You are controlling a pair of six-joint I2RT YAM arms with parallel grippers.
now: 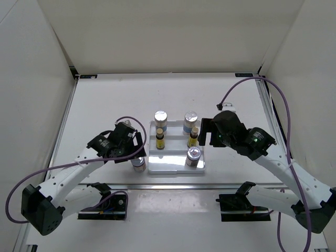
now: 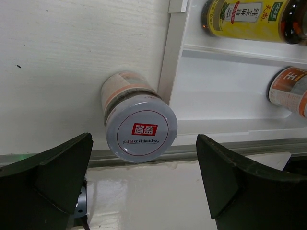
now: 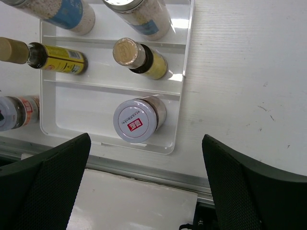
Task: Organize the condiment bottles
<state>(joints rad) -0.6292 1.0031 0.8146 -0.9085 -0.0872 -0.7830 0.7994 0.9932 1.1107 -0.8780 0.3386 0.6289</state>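
Wide-spread left tool [image 2: 144,137] over silver-lidded jar [image 2: 139,117] just beside tray [image 2: 216,96]

white tray [image 1: 167,162], yellow-labelled bottles [image 3: 58,59], silver-lidded jars [image 3: 135,121]

Five bottles [image 1: 160,118] stand on tray [image 1: 173,167], a jar [image 2: 141,129] seemingly touching it.

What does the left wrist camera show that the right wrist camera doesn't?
Only the left wrist view: the open left gripper, and the whole lid of the outside jar, standing on the table beside the tray. Only the right wrist view: the open right gripper, two white bottles on the back tier, and the right amber bottle. Both: the tray, the left amber bottle, the tray jar on the front tier, and the outside jar, only partly in the right wrist view.
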